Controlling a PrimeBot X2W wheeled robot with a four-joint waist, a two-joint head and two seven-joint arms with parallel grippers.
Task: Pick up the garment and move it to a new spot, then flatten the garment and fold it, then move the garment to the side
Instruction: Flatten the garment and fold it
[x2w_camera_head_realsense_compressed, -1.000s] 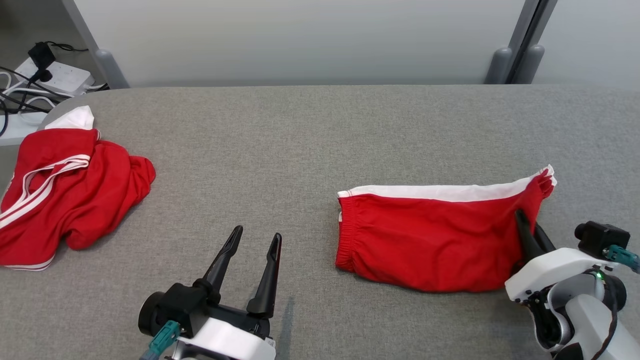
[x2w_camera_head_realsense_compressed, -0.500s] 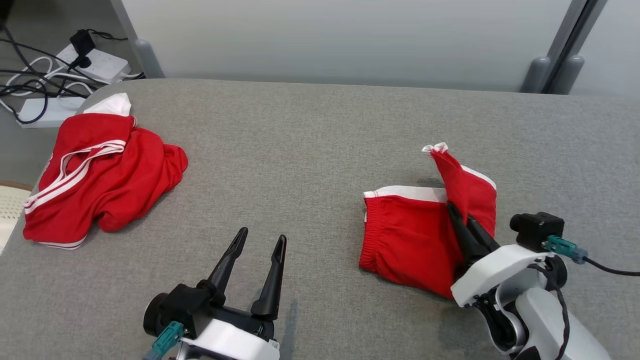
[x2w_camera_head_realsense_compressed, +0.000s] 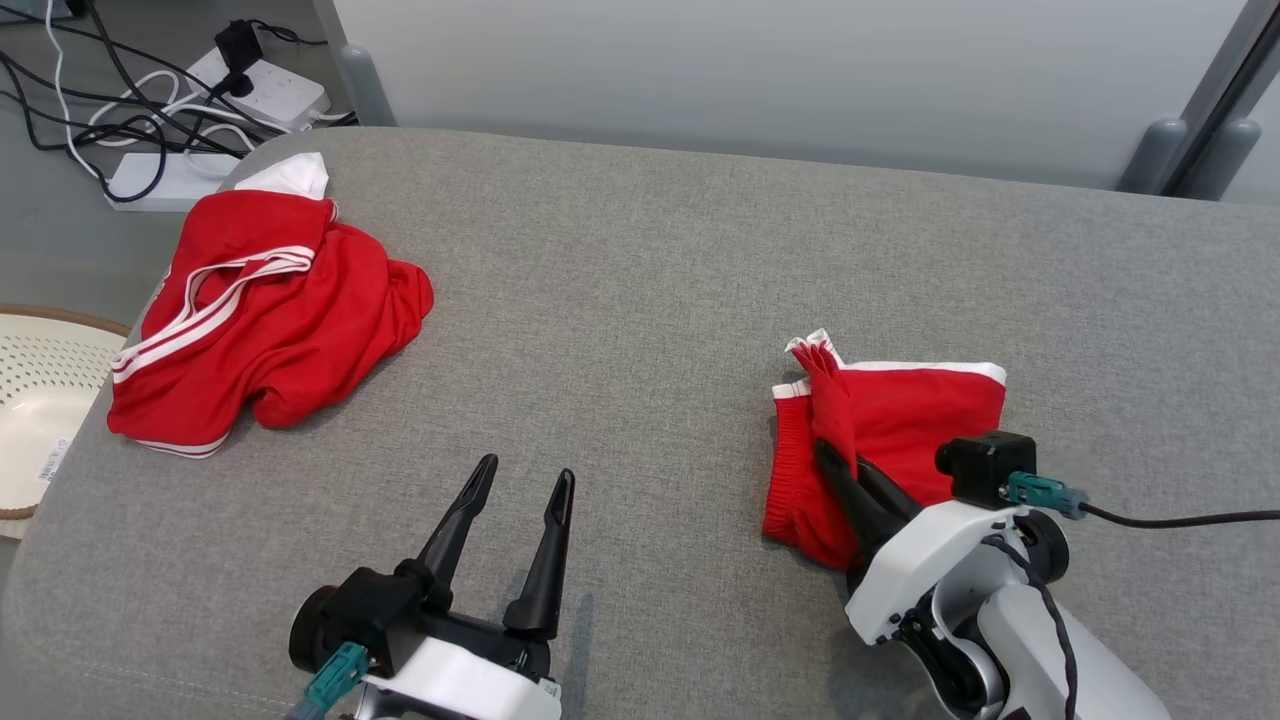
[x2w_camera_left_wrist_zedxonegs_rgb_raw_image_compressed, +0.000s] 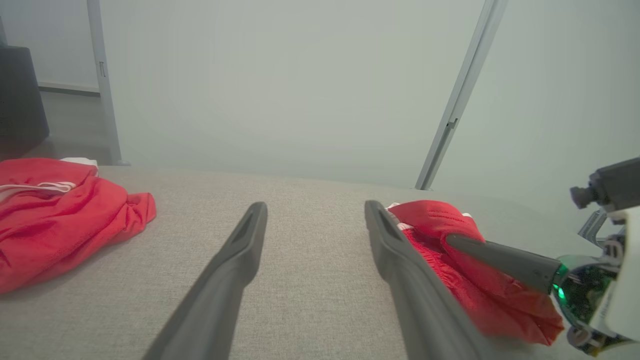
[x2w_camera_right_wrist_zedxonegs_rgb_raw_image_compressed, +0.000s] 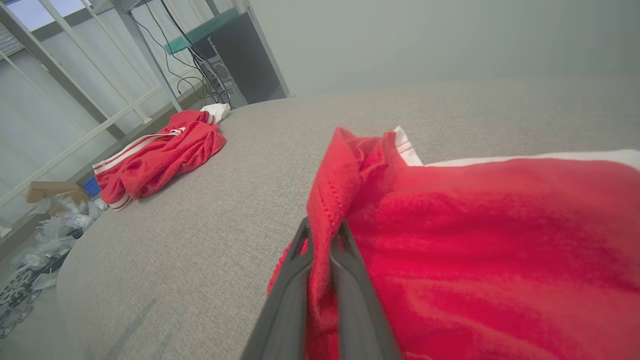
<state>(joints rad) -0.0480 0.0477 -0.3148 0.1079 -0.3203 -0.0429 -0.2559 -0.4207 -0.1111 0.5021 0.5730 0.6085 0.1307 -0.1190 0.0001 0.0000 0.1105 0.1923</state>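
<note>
The garment (x2w_camera_head_realsense_compressed: 925, 410) is a pair of red shorts with white trim, lying on the right of the grey fabric table (x2w_camera_head_realsense_compressed: 620, 270). My right gripper (x2w_camera_head_realsense_compressed: 825, 452) is shut on a pinched edge of it, holding that edge over the elastic waistband end so the cloth is doubled over. In the right wrist view the garment (x2w_camera_right_wrist_zedxonegs_rgb_raw_image_compressed: 475, 240) rises between the closed fingers of the right gripper (x2w_camera_right_wrist_zedxonegs_rgb_raw_image_compressed: 322, 227). My left gripper (x2w_camera_head_realsense_compressed: 527, 470) stands open over bare table to the garment's left, holding nothing. The left wrist view shows the left gripper (x2w_camera_left_wrist_zedxonegs_rgb_raw_image_compressed: 312, 207) beside the garment (x2w_camera_left_wrist_zedxonegs_rgb_raw_image_compressed: 435, 217).
A second red garment with white stripes (x2w_camera_head_realsense_compressed: 270, 310) lies crumpled at the table's far left. Power strips and cables (x2w_camera_head_realsense_compressed: 250, 85) sit on the floor beyond that corner. A white perforated basket (x2w_camera_head_realsense_compressed: 35, 400) is off the left edge.
My right gripper has carried the garment's right end up and over to the left, doubling it over. The head camera has turned, shifting the whole view. The left gripper stayed open and shifted slightly.
</note>
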